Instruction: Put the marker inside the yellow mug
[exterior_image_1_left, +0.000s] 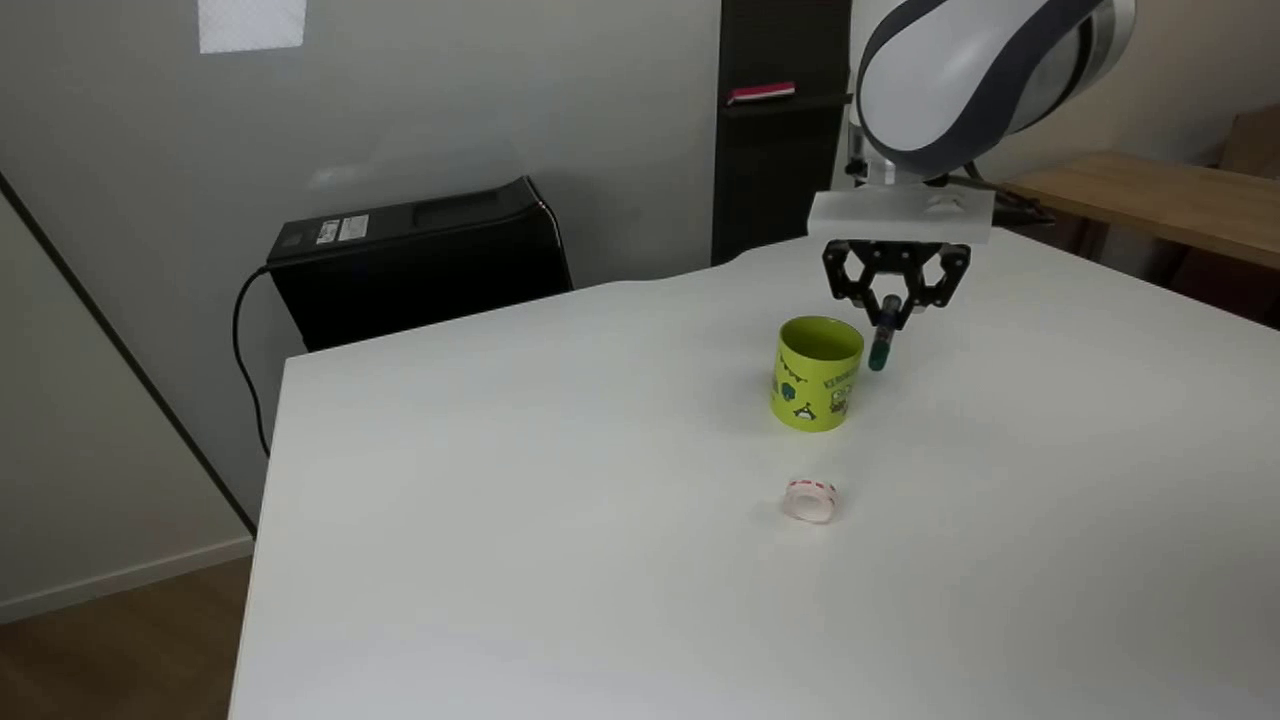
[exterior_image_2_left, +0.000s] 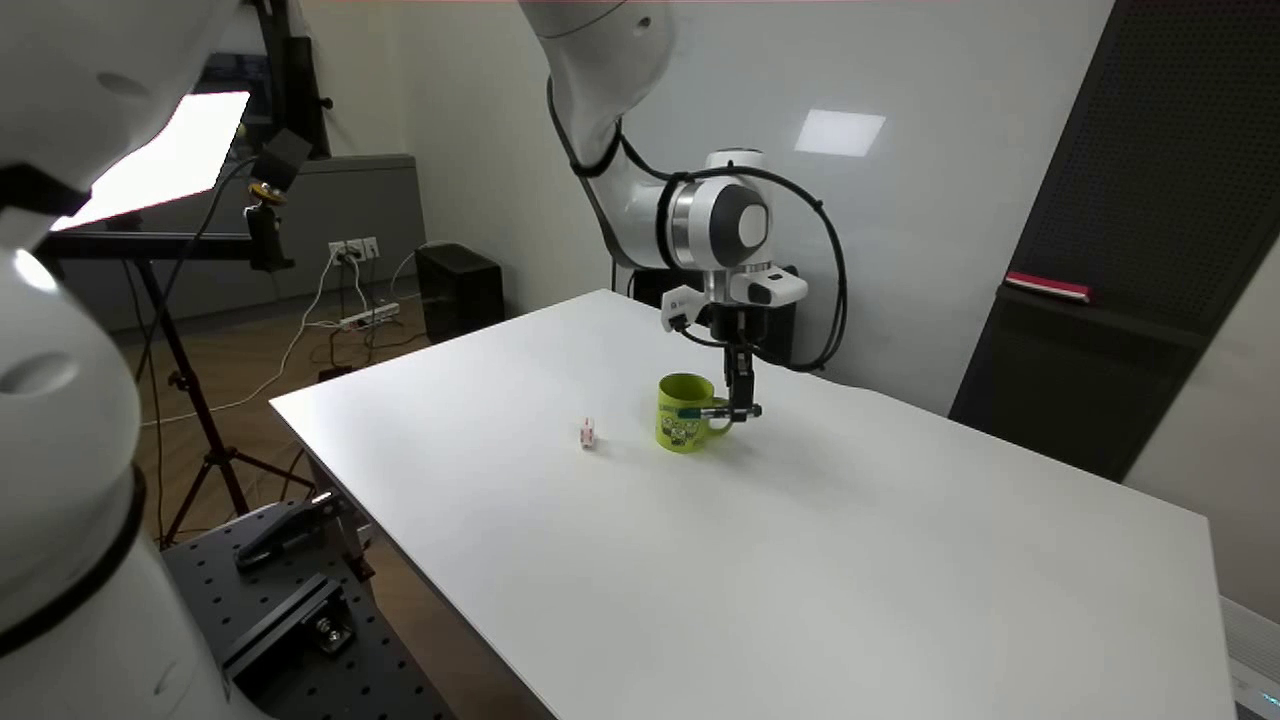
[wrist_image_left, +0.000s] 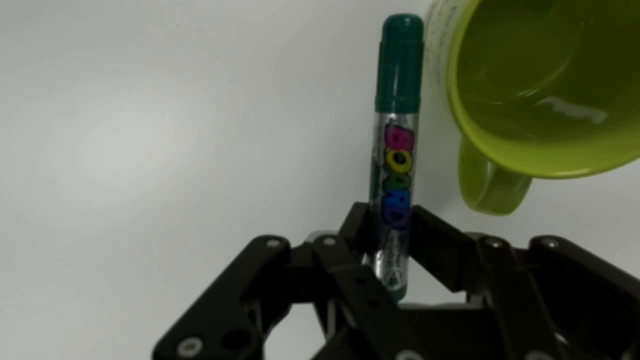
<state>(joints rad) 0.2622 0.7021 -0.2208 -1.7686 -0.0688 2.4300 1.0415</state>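
The yellow mug, lime green with a printed pattern, stands upright on the table in both exterior views (exterior_image_1_left: 815, 390) (exterior_image_2_left: 678, 425). The wrist view looks down into its open mouth, with its rim (wrist_image_left: 540, 167) at the upper right and its handle towards the gripper. My gripper (exterior_image_1_left: 888, 318) (exterior_image_2_left: 742, 408) (wrist_image_left: 389, 225) is shut on the marker (exterior_image_1_left: 880, 350) (exterior_image_2_left: 704, 412) (wrist_image_left: 398, 120), near its rear end. The marker has a green cap and silver body with coloured letters. It lies about level, cap pointing away from the gripper, beside the mug and outside it, above the table.
A small whitish tape roll (exterior_image_1_left: 811, 501) (exterior_image_2_left: 587, 433) lies on the white table (exterior_image_1_left: 520, 500), a little way from the mug. A black box-shaped case (exterior_image_1_left: 420, 255) stands behind the table's edge. A dark cabinet (exterior_image_2_left: 1130, 200) with a red item stands behind the table.
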